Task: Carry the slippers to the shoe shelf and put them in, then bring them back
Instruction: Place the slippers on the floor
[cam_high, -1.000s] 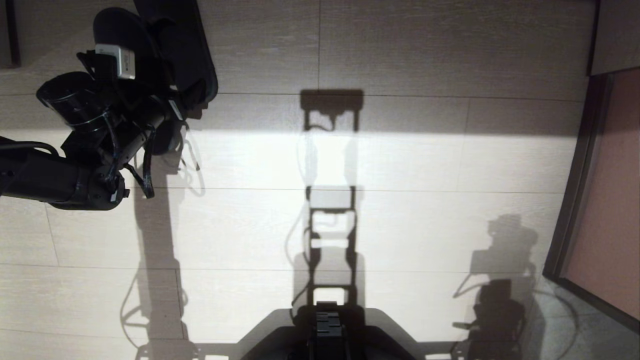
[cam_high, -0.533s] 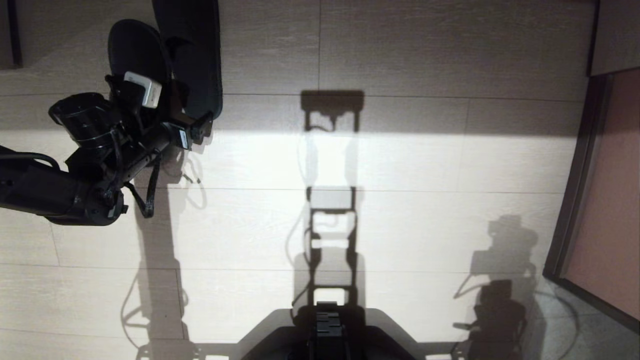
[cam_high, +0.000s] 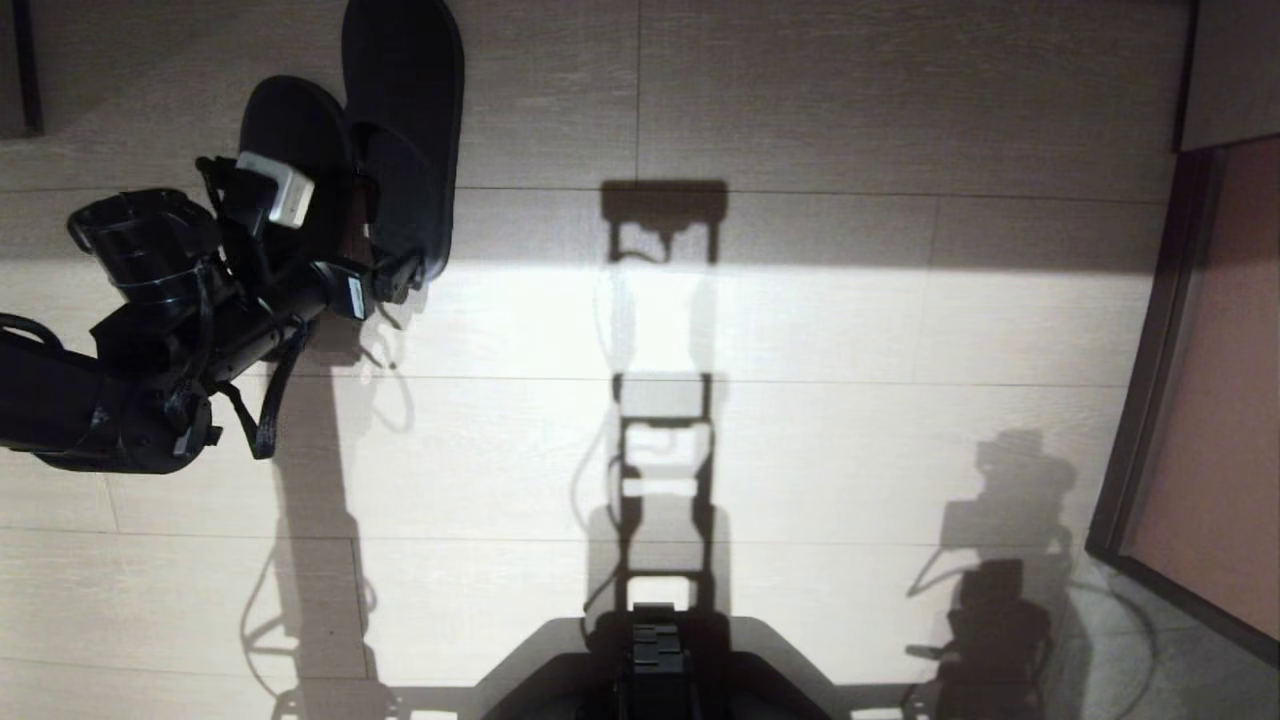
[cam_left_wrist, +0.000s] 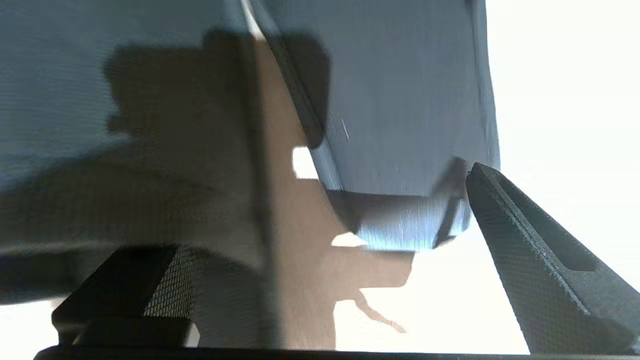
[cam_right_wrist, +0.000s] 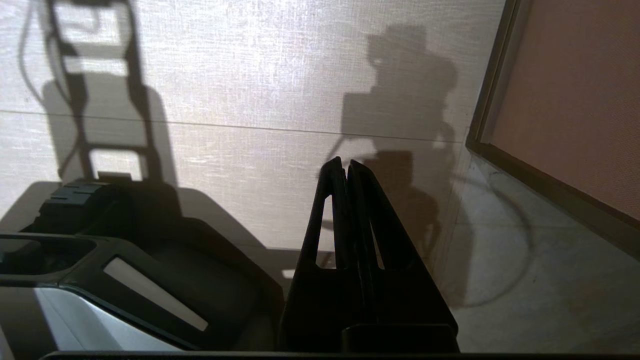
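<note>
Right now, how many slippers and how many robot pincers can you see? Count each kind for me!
Slippers: 2, one beside the other, dark, on the floor.
Pincers: 2, the left pincer wide open at the slippers, the right pincer shut, parked high.
Total: 4

You see the pale wood-grain plank floor (cam_high: 820, 330) carrying the two flat, dark charcoal fabric slippers (cam_high: 400, 110) side by side.

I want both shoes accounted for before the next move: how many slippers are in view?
2. The slippers lie side by side on the floor at the head view's upper left: one farther right, the other just left of it, partly covered by the left gripper.
</note>
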